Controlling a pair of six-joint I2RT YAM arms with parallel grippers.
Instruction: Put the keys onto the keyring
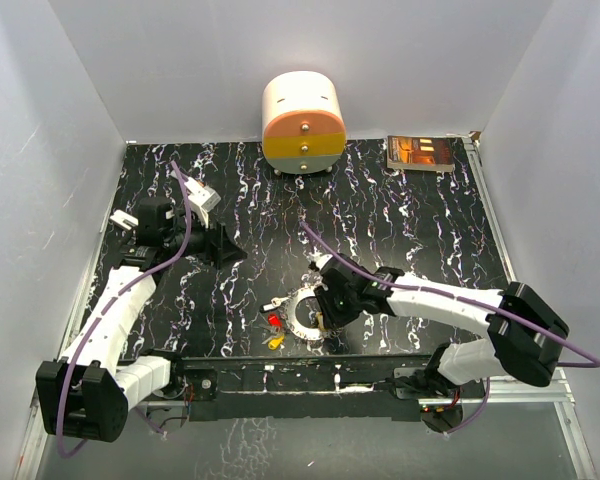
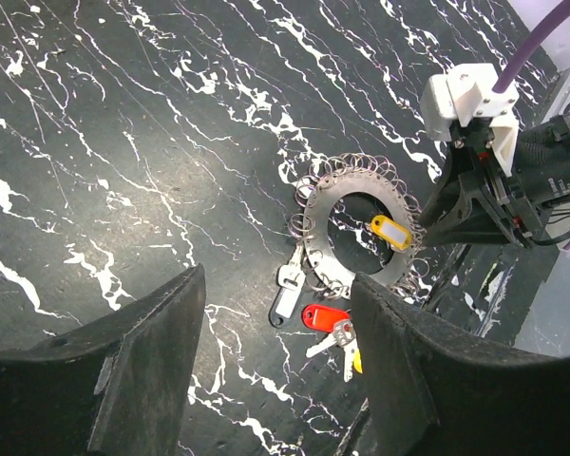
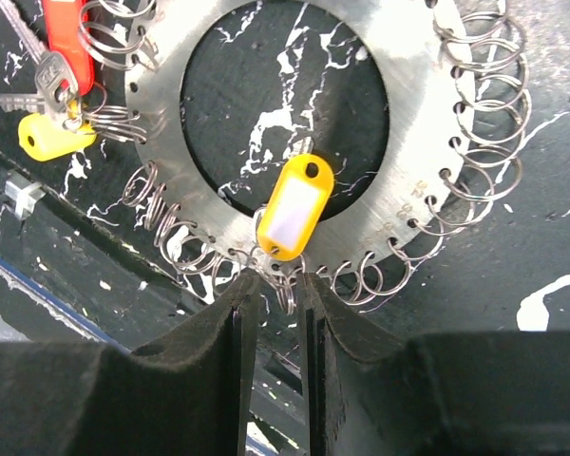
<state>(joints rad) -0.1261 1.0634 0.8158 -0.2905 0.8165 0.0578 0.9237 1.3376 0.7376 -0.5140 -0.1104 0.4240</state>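
Black marbled tabletop, white-walled booth: keyring [image 3: 418, 142] with the right gripper [image 3: 277, 285] at its rim.
Item, wrist view: right gripper at the keyring's 6 o'clock edge, jaws slightly open around one small wire loop of the fringe. Yellow tag [image 3: 293, 207] lies just above the fingertips, across the inner edge. Keys [image 3: 52, 90], red- and yellow-headed, lie bunched at 10 o'clock, touching the outer loops. Left gripper [image 1: 225, 245], top view: 10 o'clock from the keyring, well apart, jaws spread wide, holding nothing.
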